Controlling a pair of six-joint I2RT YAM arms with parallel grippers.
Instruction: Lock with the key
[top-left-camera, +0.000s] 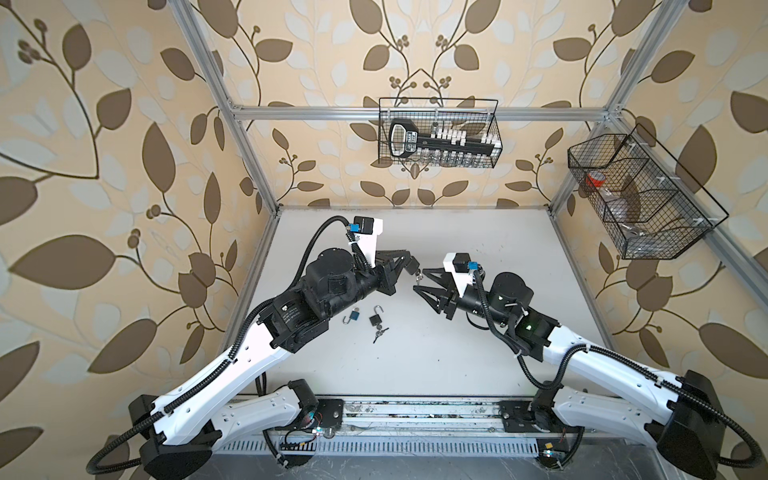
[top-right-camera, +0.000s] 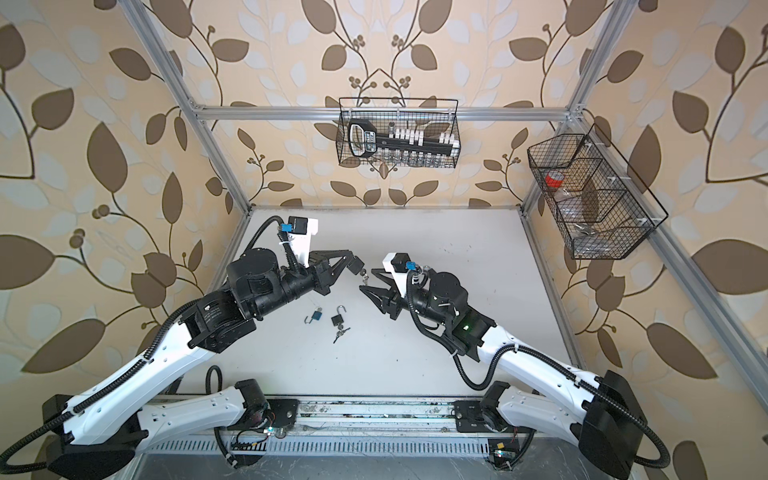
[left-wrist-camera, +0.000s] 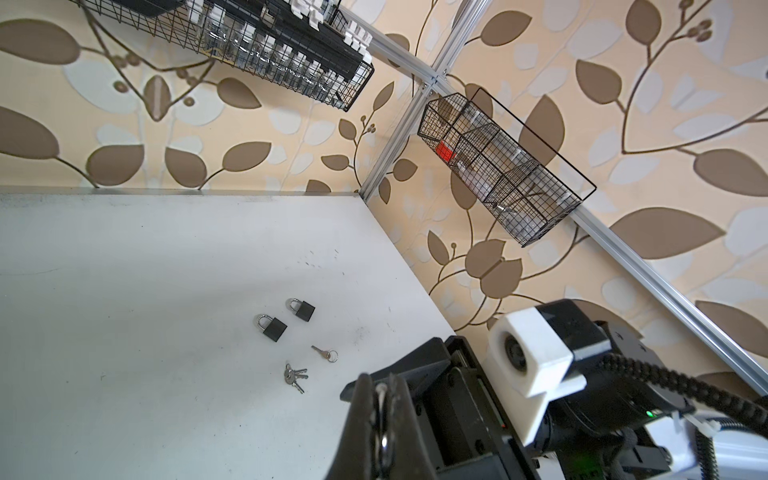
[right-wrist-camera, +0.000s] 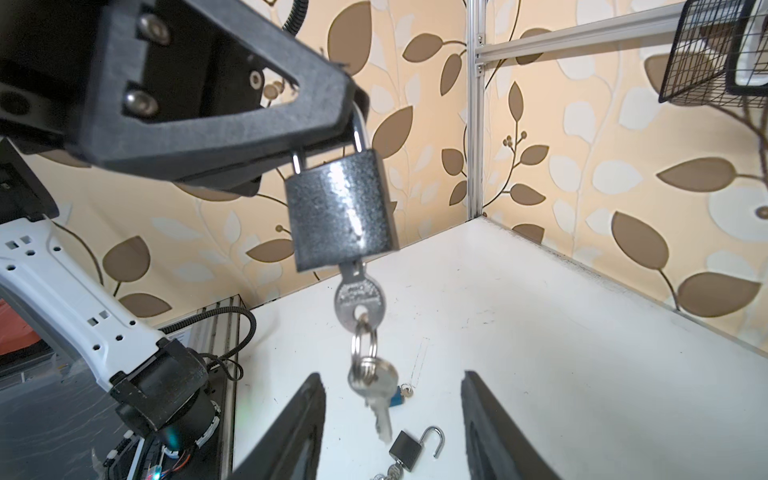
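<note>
Our left gripper (right-wrist-camera: 349, 120) is clamped on the shackle (right-wrist-camera: 359, 133) of the padlock (right-wrist-camera: 343, 208), hanging over the middle of the table (right-wrist-camera: 540, 332) with the key (right-wrist-camera: 359, 297) in its keyhole. The right gripper (top-left-camera: 419, 279) sits close by the key, jaws spread and empty. We'd pinch the key's flat head, not the dangling ring (right-wrist-camera: 364, 343), and twist straight along its shaft while the left holds firm.

Two overhead views, two wrist close-ups
</note>
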